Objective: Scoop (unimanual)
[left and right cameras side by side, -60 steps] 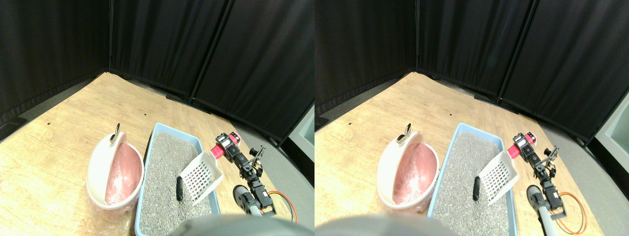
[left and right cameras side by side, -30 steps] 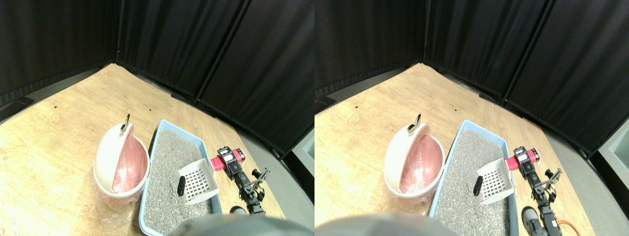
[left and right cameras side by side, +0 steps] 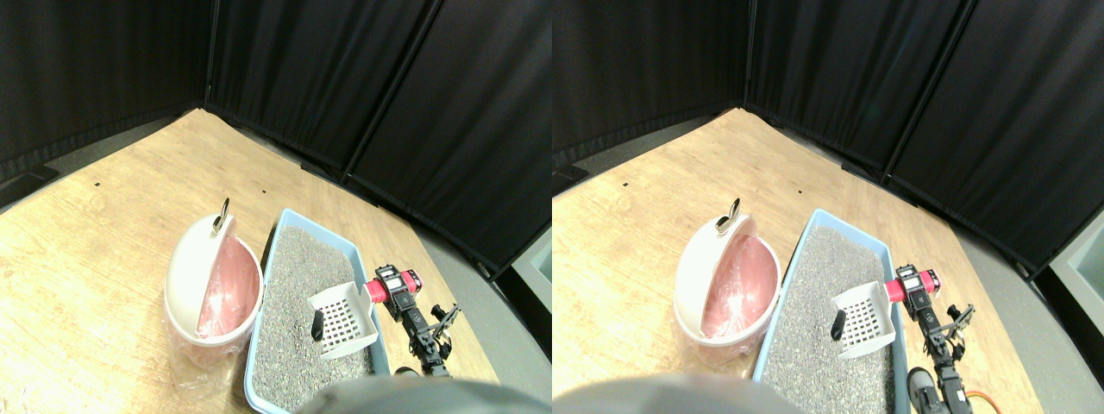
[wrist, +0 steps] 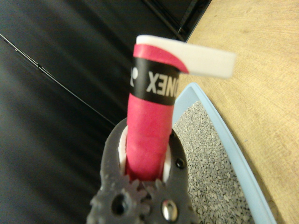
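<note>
Wooden floor (left and right cameras side by side: 103, 250): bare boards open toward 9 and 11 o'clock, closed off at 12 o'clock and down the 3 o'clock side by black curtain panels (left and right cameras side by side: 388, 103) that meet in a corner. Litter tray (left and right cameras side by side: 349, 248), light blue, rectangular, filled with grey granules (left and right cameras side by side: 297, 276); its long axis runs from 6 toward 12 o'clock, with free granule surface in its 12 o'clock half. Bin (left and right cameras side by side: 185, 276), cream, round, half-domed lid with a metal ring on top, pink liner showing inside; it stands just beside the tray's 9 o'clock wall, seemingly touching it. Scoop (left and right cameras side by side: 343, 321), white, slotted; it sits inside the tray against the 3 o'clock wall, its blade low over the granules, its red-wrapped handle (left and right cameras side by side: 378, 290) crossing the tray rim toward 2 o'clock. Dark lump (left and right cameras side by side: 317, 324), small, elongated; it lies on the granules just beside the scoop's 9 o'clock edge, whether touching cannot be told. Right gripper (wrist: 147, 175): outside the tray at the scoop's 3 o'clock, jaws closed snugly around the handle in the wrist view, with the black arm links trailing toward 5 o'clock.
</note>
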`<control>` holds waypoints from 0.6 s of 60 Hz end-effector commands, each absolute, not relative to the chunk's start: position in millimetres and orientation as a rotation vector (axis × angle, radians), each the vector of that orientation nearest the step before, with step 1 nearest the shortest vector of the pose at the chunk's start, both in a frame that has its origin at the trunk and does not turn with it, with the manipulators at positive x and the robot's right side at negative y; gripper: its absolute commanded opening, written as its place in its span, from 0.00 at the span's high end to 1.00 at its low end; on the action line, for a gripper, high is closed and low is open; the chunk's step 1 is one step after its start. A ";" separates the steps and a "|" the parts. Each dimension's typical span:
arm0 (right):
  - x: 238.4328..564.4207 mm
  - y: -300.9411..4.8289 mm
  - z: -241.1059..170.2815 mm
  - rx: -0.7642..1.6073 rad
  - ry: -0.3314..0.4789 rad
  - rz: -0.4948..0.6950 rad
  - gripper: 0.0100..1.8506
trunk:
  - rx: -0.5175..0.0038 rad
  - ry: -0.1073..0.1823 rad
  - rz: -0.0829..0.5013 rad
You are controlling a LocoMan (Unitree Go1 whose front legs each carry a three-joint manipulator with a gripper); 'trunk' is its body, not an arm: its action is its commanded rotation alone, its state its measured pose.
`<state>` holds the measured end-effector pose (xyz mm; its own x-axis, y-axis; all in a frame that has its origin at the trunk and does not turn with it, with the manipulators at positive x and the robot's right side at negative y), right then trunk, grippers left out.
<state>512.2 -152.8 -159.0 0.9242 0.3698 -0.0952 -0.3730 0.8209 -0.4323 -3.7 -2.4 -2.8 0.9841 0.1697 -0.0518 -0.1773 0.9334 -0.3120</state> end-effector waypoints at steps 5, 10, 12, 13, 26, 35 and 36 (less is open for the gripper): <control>515.2 -158.8 -167.3 -0.432 0.052 0.373 0.97 | -0.320 0.031 0.188; 520.0 -168.3 -169.6 -0.317 0.031 0.339 0.97 | -0.317 0.029 0.189; 520.8 -169.9 -170.1 -0.316 0.026 0.339 0.97 | -0.316 0.029 0.189; 523.2 -174.9 -170.9 -0.283 0.008 0.335 0.97 | -0.314 0.030 0.187; 523.1 -188.7 -168.8 -0.034 -0.002 0.199 0.97 | -0.301 0.020 0.178; 521.3 -196.0 -167.2 0.170 -0.036 0.108 0.97 | -0.292 0.013 0.172; 521.4 -197.4 -166.2 0.194 -0.037 0.105 0.97 | -0.291 0.011 0.171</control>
<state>519.4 -198.1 -181.2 0.9912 0.1293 -0.0278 -0.1262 0.9876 0.0936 0.8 -1.4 -2.5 0.9859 0.1590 -0.0519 -0.1672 0.9447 -0.2821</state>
